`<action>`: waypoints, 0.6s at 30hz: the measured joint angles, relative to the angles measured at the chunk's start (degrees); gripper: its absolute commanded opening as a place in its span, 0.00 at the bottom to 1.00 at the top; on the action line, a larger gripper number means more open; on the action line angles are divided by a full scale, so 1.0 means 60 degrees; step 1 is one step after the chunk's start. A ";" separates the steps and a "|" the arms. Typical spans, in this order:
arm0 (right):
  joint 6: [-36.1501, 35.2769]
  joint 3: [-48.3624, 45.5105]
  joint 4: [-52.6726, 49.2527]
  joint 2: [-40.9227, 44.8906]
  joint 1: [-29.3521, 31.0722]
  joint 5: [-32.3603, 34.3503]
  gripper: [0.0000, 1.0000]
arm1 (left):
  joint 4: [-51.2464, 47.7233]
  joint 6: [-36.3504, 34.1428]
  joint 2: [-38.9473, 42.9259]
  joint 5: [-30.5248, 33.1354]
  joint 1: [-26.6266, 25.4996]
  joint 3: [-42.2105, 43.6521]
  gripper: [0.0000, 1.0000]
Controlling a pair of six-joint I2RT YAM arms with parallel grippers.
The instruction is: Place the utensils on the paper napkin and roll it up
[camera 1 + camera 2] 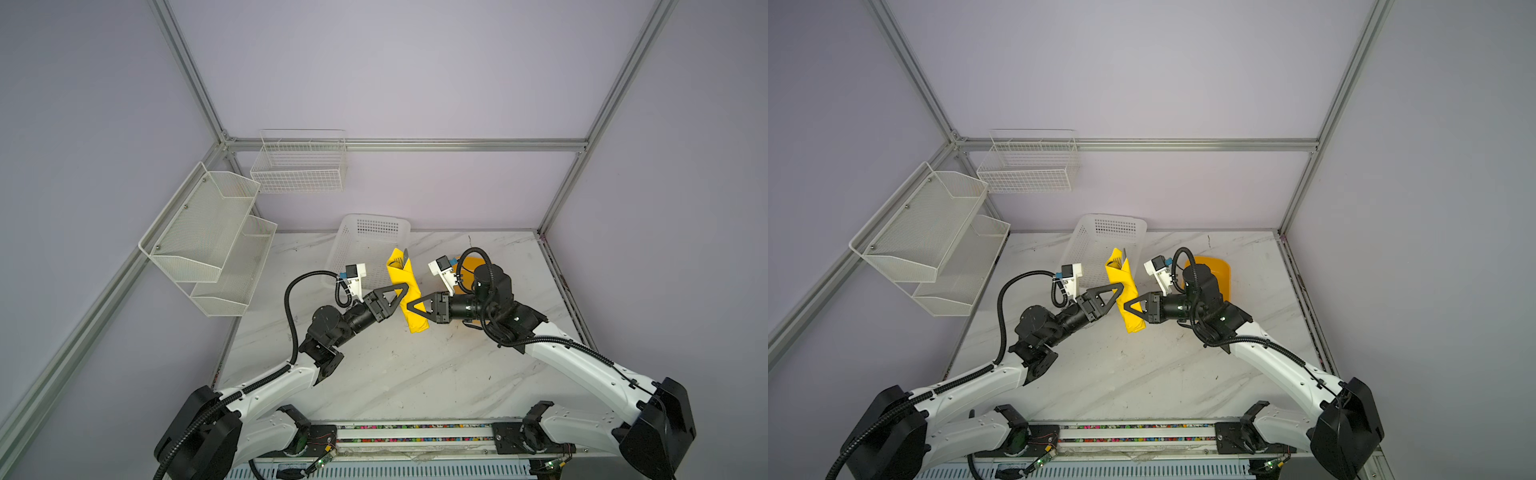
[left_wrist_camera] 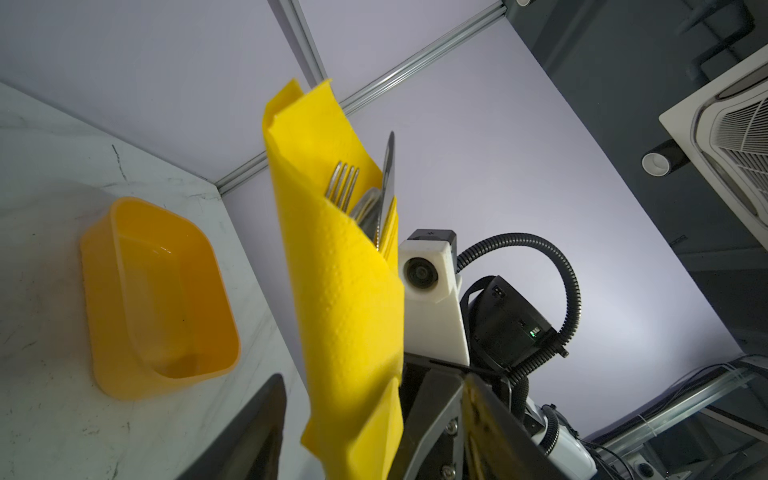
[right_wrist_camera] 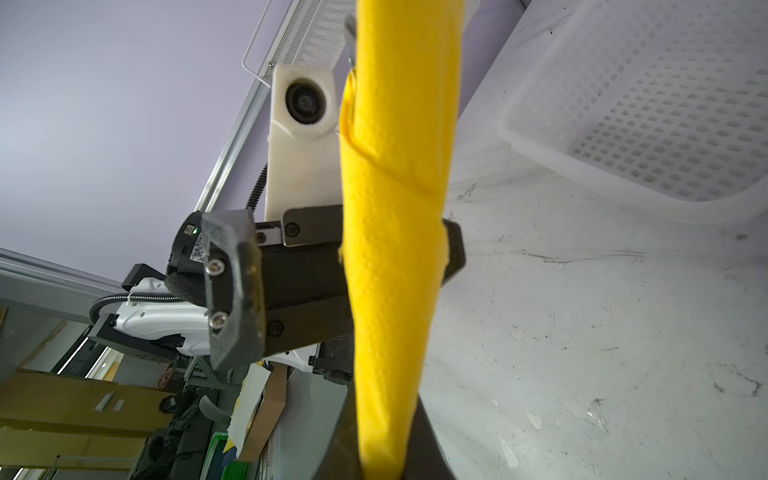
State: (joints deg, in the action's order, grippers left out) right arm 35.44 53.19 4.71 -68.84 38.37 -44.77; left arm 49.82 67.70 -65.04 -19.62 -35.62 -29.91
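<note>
- Between the two grippers stands the napkin [image 1: 400, 272], wound into a narrow tube and roughly upright. Its lower end hangs clear of the table [image 1: 395, 374].
- Above both sets of jaws, at the tube's open top, the utensils [image 2: 365, 205] stick out. A fork [image 2: 343, 182] and a knife [image 2: 388, 174] are plain, with a third piece between them.
- Right gripper [image 1: 411, 308]: jaws closed tight on the lower part of the tube. It alone carries the bundle.
- Left gripper [image 1: 402, 291]: jaws wide apart, one on each side of the tube, just above the right jaws. One pad [image 3: 235, 286] is well clear of the paper; contact at the other cannot be told. Nothing is gripped.
- Behind the right jaws sits an orange tub [image 2: 158, 291], and past the left jaws a white basket [image 1: 365, 241]. Both are apart from the tube.
- Judgement: loading and rolling look complete, and the step in hand is a one-gripper hold of the finished roll.
- Next move calls for the left jaws to close on the tube again. The right gripper should then open gently and leave the roll to the left one, so nothing unwinds or slides out.
</note>
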 measured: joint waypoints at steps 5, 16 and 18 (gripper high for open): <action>0.0117 -0.0127 0.0280 0.0004 0.0004 -0.0062 0.11 | 0.0025 -0.0004 -0.0284 -0.0645 0.0000 0.0000 0.82; 0.0299 -0.0244 0.0619 0.0029 0.0007 -0.0284 0.11 | 0.0517 0.0120 -0.0729 -0.1315 0.0000 0.0000 0.58; 0.0299 -0.0270 0.0616 0.0047 0.0007 -0.0317 0.11 | 0.0725 0.0146 -0.0743 -0.1351 0.0000 0.0000 0.54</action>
State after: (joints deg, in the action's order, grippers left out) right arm 37.23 51.57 8.40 -68.55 38.41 -46.68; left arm 54.17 68.58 -69.49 -27.73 -35.62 -29.91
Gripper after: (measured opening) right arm 0.127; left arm 0.574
